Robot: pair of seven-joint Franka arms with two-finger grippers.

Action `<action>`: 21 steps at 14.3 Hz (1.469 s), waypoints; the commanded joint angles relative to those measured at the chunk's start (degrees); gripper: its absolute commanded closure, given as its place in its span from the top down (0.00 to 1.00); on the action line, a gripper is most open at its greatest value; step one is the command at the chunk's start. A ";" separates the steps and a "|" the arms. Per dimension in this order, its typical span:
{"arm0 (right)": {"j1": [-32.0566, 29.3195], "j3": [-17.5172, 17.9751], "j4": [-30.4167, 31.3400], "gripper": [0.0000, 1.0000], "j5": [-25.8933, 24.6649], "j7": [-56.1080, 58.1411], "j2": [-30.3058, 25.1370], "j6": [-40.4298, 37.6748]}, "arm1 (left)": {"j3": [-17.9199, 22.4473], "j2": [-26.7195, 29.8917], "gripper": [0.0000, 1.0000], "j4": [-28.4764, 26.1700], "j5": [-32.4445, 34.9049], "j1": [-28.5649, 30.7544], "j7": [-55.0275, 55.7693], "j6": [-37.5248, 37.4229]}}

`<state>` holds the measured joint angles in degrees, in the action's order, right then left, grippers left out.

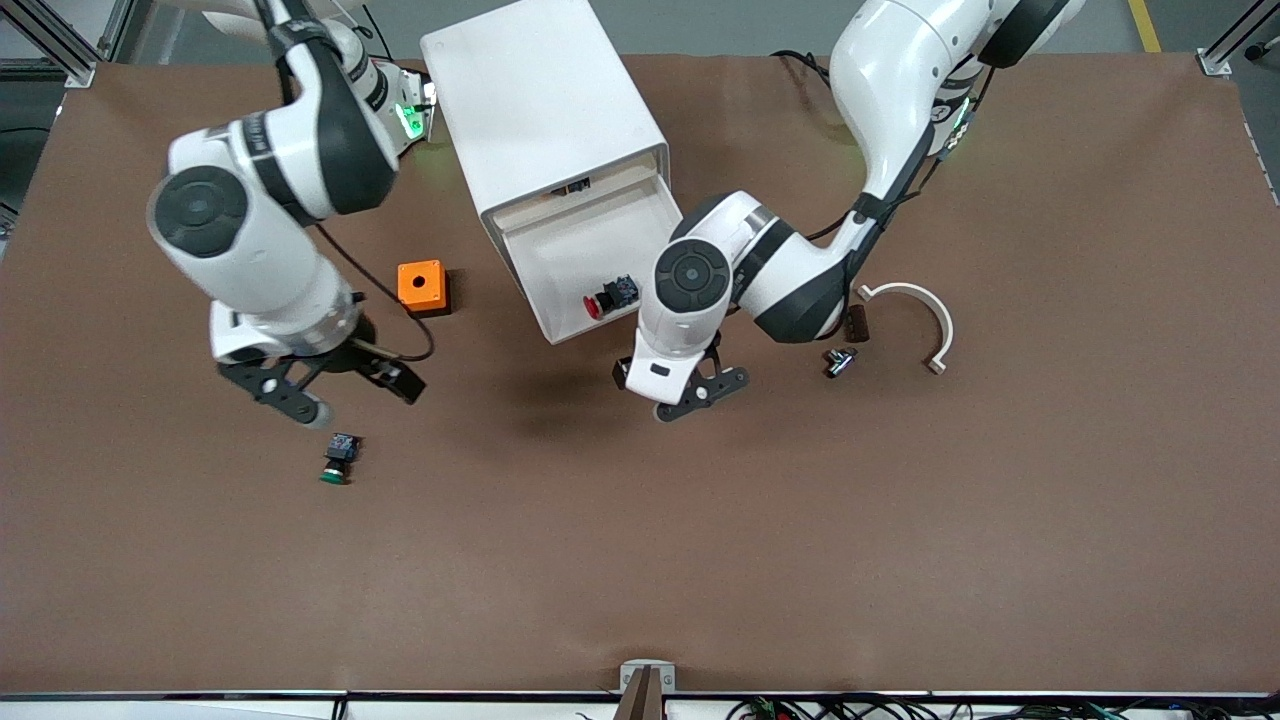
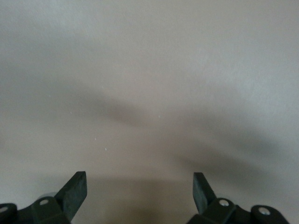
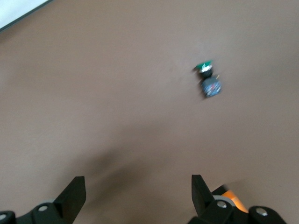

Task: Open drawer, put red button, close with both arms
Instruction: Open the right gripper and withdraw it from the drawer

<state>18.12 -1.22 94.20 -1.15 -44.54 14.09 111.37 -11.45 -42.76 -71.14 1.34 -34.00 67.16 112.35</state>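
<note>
Green button [image 1: 336, 460] nearest, right tool [image 1: 335, 392] wide above, left tool [image 1: 680, 390] wide, red button [image 1: 612, 295] seemingly at drawer [image 1: 570, 262] edge.

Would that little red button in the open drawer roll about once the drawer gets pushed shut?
Probably only a little. The red button lies on its side in the drawer, and its boxy body should stop rolling. Being small and likely light, it may slide on the smooth white floor.

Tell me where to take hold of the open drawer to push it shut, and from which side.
Press on the drawer's low front edge, coming from the front, the side nearer the front camera. It is pulled out of the cabinet with the red button inside. The left gripper, open, hangs just in front of that edge; the right gripper, open, is over the table.
</note>
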 commanded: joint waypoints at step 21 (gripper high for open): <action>-14.34 1.05 1.07 1.00 0.45 35.40 -16.72 -15.57 | -3.41 0.75 1.00 -5.93 -19.16 -6.78 9.66 -0.03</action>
<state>5.75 -1.20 94.23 -1.09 -10.62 -1.77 95.56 -14.62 -42.76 -76.02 -14.21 -40.52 75.86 112.33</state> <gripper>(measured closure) 0.000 0.000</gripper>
